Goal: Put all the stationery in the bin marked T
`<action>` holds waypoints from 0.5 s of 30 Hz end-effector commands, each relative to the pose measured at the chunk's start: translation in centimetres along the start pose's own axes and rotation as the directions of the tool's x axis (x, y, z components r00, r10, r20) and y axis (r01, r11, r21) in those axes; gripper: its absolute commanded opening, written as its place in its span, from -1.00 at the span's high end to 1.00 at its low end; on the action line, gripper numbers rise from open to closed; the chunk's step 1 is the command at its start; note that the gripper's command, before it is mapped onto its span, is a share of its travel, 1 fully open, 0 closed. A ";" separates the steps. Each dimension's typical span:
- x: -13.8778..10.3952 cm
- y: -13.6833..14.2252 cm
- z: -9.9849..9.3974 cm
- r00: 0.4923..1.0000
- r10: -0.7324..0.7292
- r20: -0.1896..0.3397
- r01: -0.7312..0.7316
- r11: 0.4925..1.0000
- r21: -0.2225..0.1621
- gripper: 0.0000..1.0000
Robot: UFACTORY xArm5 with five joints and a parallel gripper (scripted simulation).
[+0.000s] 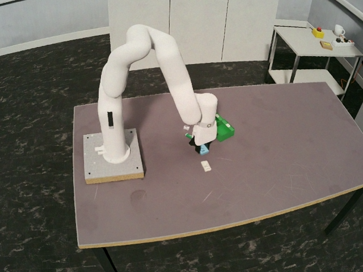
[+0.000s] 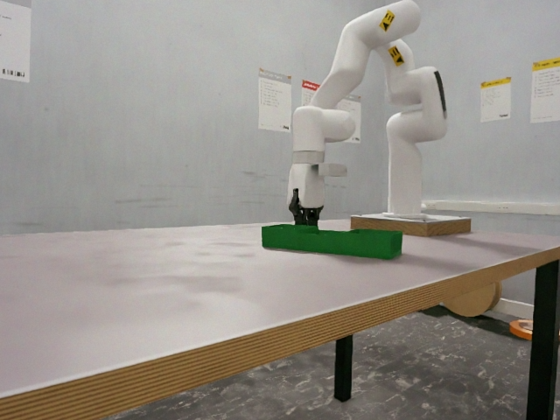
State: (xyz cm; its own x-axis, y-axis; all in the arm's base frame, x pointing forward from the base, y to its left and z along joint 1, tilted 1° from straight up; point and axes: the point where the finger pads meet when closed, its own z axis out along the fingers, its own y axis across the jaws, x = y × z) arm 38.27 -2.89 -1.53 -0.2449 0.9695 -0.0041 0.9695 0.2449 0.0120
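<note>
We see the gripper (image 1: 201,147) low at the table (image 1: 264,175), its fingers clamped on a small light-blue block (image 1: 203,151) that peeks out beneath it. The green bin (image 1: 226,131) lies just behind and to the right of the gripper, partly hidden by the wrist. A white eraser (image 1: 206,165) rests near the gripper's front, apart from it.

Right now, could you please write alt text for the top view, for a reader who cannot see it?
A white robot arm reaches down over a purple-grey table, its hand shut on a small light-blue block beside a green bin. A small white item lies just in front of the hand, and the arm's base plate sits at the table's left.
</note>
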 end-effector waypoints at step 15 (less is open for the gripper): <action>-0.1 0.1 -3.4 1.000 0.000 0.001 0.000 1.000 -0.003 0.28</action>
State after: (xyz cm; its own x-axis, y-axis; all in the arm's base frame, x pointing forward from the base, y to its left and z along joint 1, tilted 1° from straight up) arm 38.27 -2.91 0.92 -0.2449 0.9695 -0.0042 0.9695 0.2449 0.0126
